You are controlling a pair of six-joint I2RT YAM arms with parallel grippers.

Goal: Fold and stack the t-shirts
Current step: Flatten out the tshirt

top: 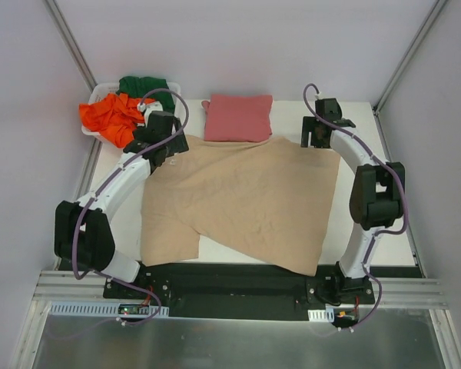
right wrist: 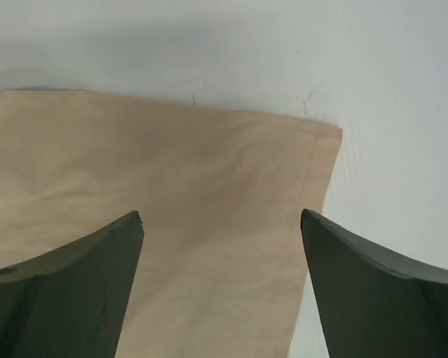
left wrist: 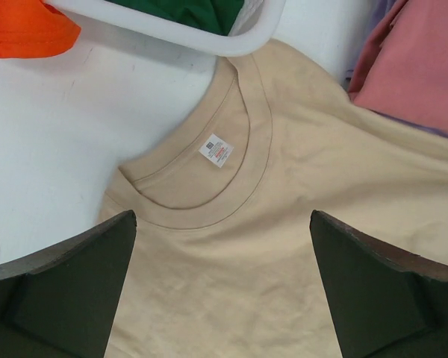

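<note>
A tan-beige t-shirt (top: 246, 204) lies spread across the middle of the table, one near part folded over. My left gripper (top: 166, 147) hovers open above its collar (left wrist: 201, 186), with nothing between the fingers (left wrist: 82, 283). My right gripper (top: 317, 137) stands open over the shirt's far right corner (right wrist: 313, 142), holding nothing. A folded pinkish-red t-shirt (top: 238, 117) lies at the back of the table. A pale lavender edge (left wrist: 414, 125) shows under it. An orange t-shirt (top: 111, 115) and a dark green t-shirt (top: 142, 84) are bunched in the basket.
The white plastic basket (left wrist: 172, 33) stands at the back left, its rim close to the tan collar. White table surface (right wrist: 388, 89) borders the shirt's right hem. Grey walls enclose the table on three sides.
</note>
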